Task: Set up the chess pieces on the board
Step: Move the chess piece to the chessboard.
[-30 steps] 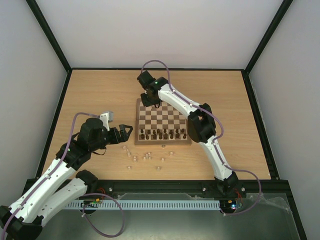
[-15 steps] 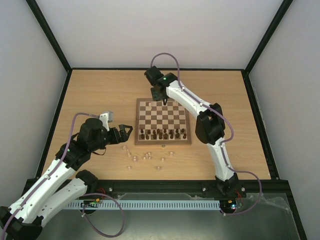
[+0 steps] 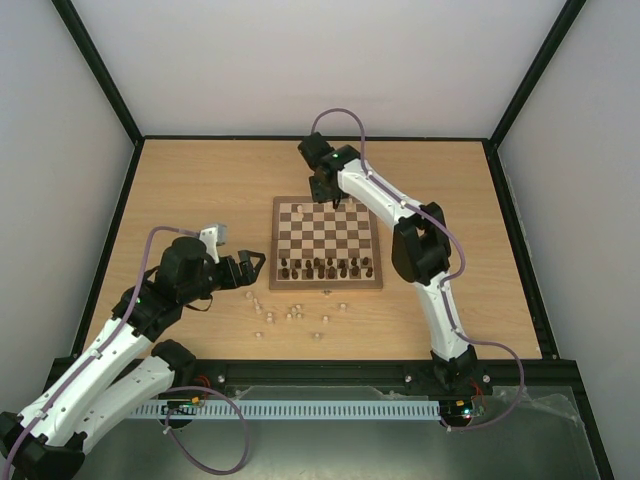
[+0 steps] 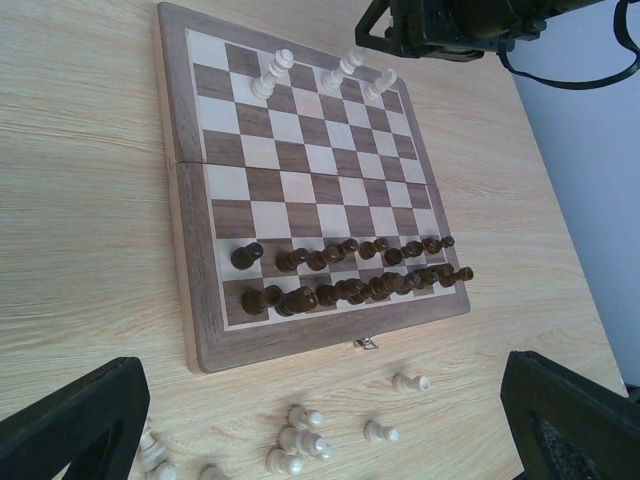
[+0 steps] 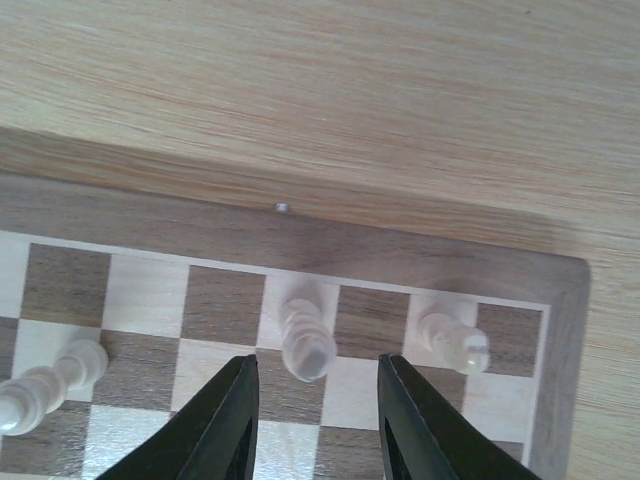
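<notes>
Right wrist: R gripper [image 5: 318,365] jaws slightly apart round pale piece [image 5: 305,342], bottom centre; crooked lift may topple it. L gripper [image 4: 322,400] wide.

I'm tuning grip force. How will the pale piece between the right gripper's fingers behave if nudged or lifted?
The pale piece looks tall on a narrow base, so a sideways nudge would likely tip it. Its round turned body would probably roll once down; loose pieces lie toppled beside the board. Small rigid wood, likely light.
</notes>
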Controlling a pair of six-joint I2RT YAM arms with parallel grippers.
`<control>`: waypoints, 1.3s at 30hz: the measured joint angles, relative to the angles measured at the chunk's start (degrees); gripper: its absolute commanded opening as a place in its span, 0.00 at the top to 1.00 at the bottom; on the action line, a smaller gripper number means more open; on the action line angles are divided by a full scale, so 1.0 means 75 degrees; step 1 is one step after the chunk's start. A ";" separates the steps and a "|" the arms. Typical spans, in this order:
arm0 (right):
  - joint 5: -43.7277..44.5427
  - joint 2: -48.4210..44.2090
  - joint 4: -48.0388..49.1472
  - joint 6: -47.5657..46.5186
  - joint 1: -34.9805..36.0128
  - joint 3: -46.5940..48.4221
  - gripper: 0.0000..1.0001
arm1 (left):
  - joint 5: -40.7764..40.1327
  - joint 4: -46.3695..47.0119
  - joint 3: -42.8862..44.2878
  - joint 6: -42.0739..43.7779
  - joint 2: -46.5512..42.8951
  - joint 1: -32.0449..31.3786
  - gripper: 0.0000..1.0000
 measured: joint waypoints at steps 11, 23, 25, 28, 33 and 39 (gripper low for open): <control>-0.0335 0.0169 0.0119 -0.0003 0.0000 -0.0160 0.70 | 0.0000 0.0058 -0.0009 0.0000 0.0006 0.0000 0.00; -0.0472 0.0452 0.0128 -0.0017 -0.0003 -0.0154 0.93 | 0.0000 0.0064 -0.0009 0.0003 0.0006 0.0000 0.01; -0.0560 0.0452 0.0146 -0.0038 -0.0003 -0.0154 0.94 | 0.0003 0.0064 -0.0009 0.0003 0.0006 0.0000 0.01; -0.0755 0.0452 0.0224 -0.0044 -0.0003 -0.0154 0.94 | 0.0000 0.0064 -0.0009 0.0006 0.0006 0.0000 0.01; -0.1137 0.0452 0.0347 -0.0055 -0.0003 -0.0154 0.95 | 0.0000 0.0064 -0.0009 0.0006 0.0006 0.0000 0.00; -0.1443 0.0452 0.0455 -0.0058 -0.0003 -0.0154 0.94 | 0.0000 0.0064 -0.0009 0.0006 0.0006 0.0000 0.01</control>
